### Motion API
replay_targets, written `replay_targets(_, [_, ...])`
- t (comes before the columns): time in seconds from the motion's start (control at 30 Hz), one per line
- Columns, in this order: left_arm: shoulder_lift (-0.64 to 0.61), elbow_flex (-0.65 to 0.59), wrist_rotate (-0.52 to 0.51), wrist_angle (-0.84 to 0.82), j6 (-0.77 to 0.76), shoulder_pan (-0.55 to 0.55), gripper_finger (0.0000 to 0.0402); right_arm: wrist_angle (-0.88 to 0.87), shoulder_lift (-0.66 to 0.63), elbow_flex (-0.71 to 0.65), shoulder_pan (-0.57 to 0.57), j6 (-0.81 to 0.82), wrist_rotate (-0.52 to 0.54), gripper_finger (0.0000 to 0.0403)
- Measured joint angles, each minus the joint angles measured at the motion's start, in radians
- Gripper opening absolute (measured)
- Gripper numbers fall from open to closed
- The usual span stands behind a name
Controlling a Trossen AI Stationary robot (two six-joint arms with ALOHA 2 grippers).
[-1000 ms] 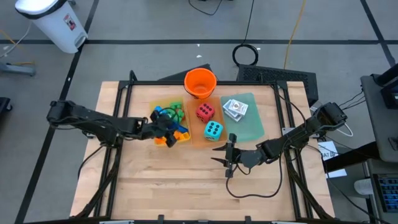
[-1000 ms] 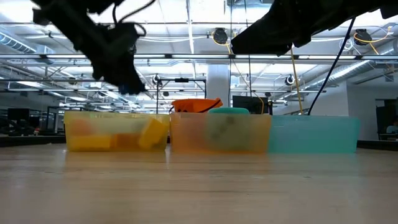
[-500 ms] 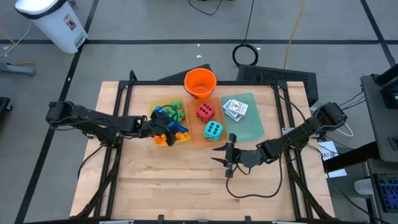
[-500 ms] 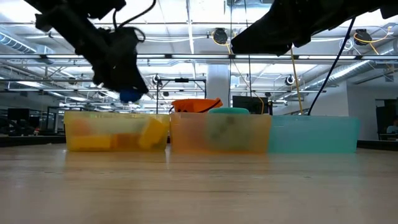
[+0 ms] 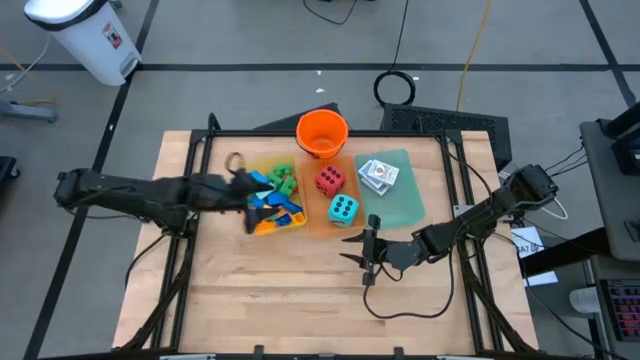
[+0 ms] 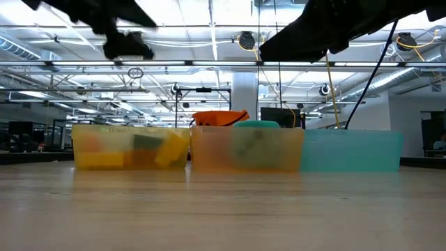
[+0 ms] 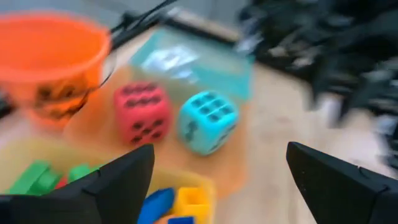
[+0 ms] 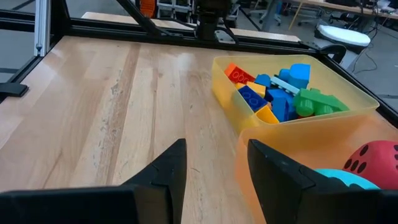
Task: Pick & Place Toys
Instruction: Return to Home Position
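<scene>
**Desk** (image 5: 280, 290): wooden top. Three trays stand side by side across its middle and a bucket (image 5: 322, 133) stands behind them at the far edge. No toy shows loose on the bare wood.

**Yellow tray** (image 5: 268, 230): leftmost. It holds the bricks (image 5: 272, 195), a heap of blue, green, orange and yellow pieces. All of them lie inside the rim.

**Orange tray** (image 5: 318, 222): middle, touching the yellow one. It holds the red die (image 5: 329, 180) at the back and the teal die (image 5: 343, 210) in front. The dice sit close together, and both are upright on a face.

**Green tray** (image 5: 402, 208): rightmost. The card packs (image 5: 378, 174) sit at its far end and the rest of it is bare.

**Bucket**: orange and upright. Nothing can be made out inside it.

**Left gripper** (image 5: 242, 190): raised over the left edge of the yellow tray, well above the rim by the low view. The fingers are spread wide with nothing between them.

**Right gripper** (image 5: 366, 252): hovers over bare desk just in front of the orange and green trays. The fingers stand a modest gap apart and hold nothing.

**Progress**: sorting looks finished, since every toy in view lies in a tray and both grippers are bare. What seems left is parking. The left arm reaches out toward the yellow tray and would need to draw clear of it. The right arm reaches over the middle of the desk.
</scene>
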Motion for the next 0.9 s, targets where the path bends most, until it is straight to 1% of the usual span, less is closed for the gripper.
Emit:
replay_targets(0.13, [-0.207,0.0,0.107,-0.017,0.1,0.0,0.0372,0.007,-0.011,0.0,0.004,-0.049,-0.001,0.0139])
replay_targets(0.23, [-0.377,0.001,0.137,-0.025,0.107,0.0,0.0372,-0.012,-0.059,0.0,0.024,-0.045,0.0,0.0139])
replay_targets(0.33, [-0.538,0.001,0.148,-0.042,0.106,-0.002,0.0372,-0.1,-0.178,-0.002,0.078,-0.006,-0.001,0.0139])
replay_targets(0.43, [-0.695,0.002,0.188,-0.066,0.103,-0.002,0.0372,-0.199,-0.327,-0.001,0.148,0.0,-0.001,0.0139])
replay_targets(0.53, [-0.817,0.003,0.214,-0.125,0.112,-0.002,0.0372,-0.284,-0.478,-0.001,0.222,0.004,-0.001,0.0139])
replay_targets(0.63, [-0.891,-0.02,0.217,-0.192,0.11,-0.002,0.0372,-0.327,-0.603,-0.003,0.292,0.031,-0.001,0.0139])
replay_targets(0.7, [-0.909,-0.059,0.217,-0.211,0.102,-0.002,0.0372,-0.308,-0.669,-0.029,0.33,0.028,-0.001,0.0139])
replay_targets(0.83, [-0.908,-0.173,0.216,-0.202,0.095,-0.002,0.037,-0.204,-0.758,-0.129,0.382,-0.075,0.0,0.0139])
replay_targets(0.9, [-0.908,-0.245,0.191,-0.173,0.088,-0.002,0.0371,-0.115,-0.785,-0.196,0.391,-0.107,-0.001,0.0139])
